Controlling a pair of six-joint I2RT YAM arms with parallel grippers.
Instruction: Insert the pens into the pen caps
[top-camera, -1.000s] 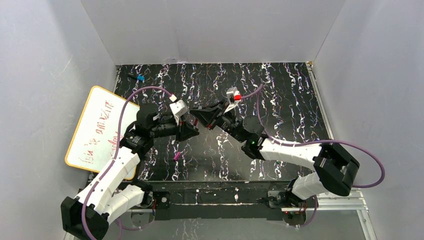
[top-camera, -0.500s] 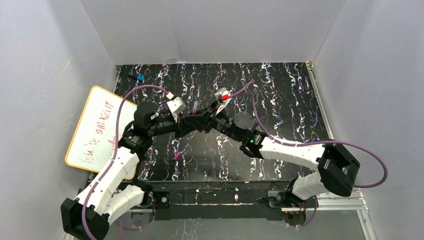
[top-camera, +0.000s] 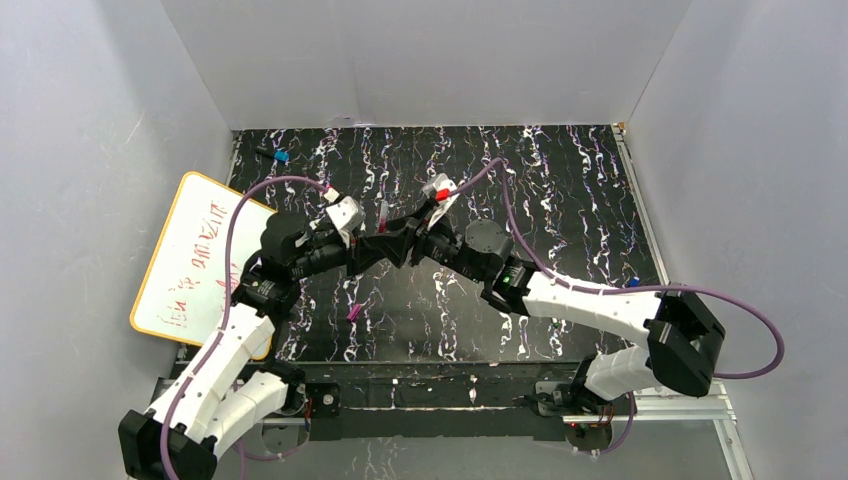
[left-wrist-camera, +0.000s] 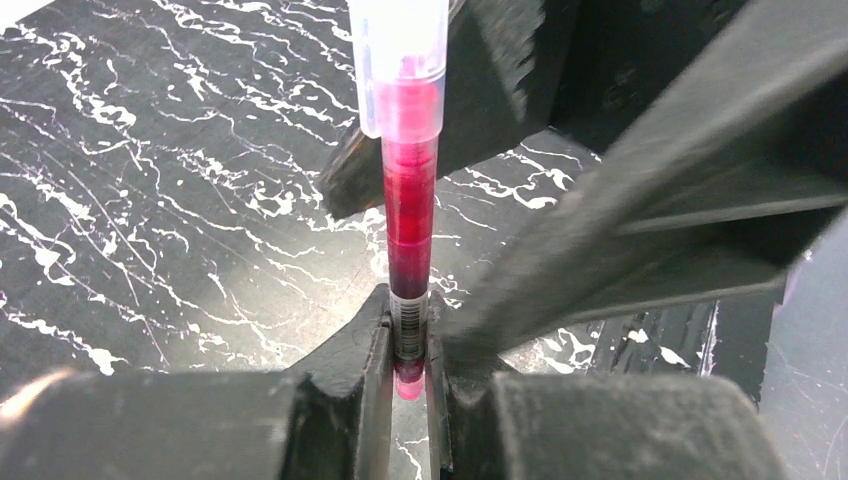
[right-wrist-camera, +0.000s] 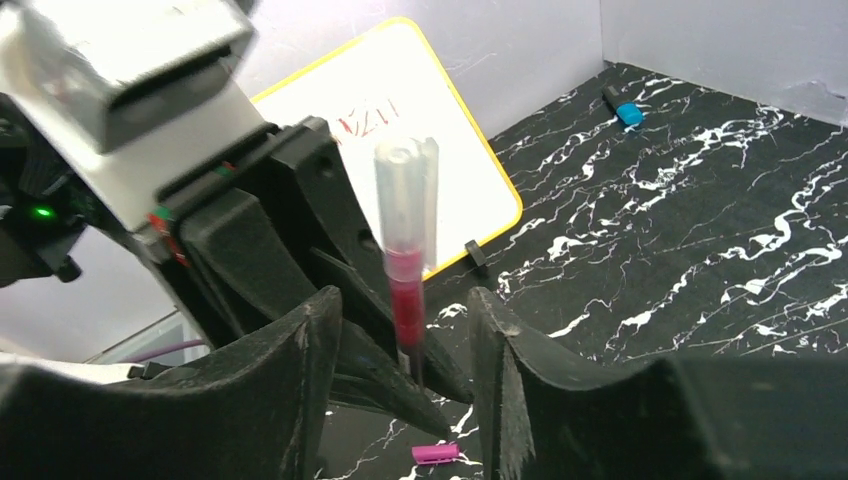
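Black marbled table fills the top view, with white walls around it and a whiteboard at the left edge. Your two grippers meet at centre frame, the left gripper reaching in from the left and the right gripper from the right. The pen stands up between them. A magenta cap lies loose on the table, below and left of them.

From the left wrist, you see the left gripper clamped on the pen's lower end. The red barrel rises to a pale cap at top centre. It looks seated, though I cannot tell how firmly.

From the right wrist, the right gripper's fingers stand apart on either side of the pen, touching neither barrel nor cap. It holds nothing.

Take care backing the right arm off. A finger that clips the pale cap could knock it off or lever the pen over, since the only grip is at the bottom end. If the cap is only half on, tilting the pen may shed it.
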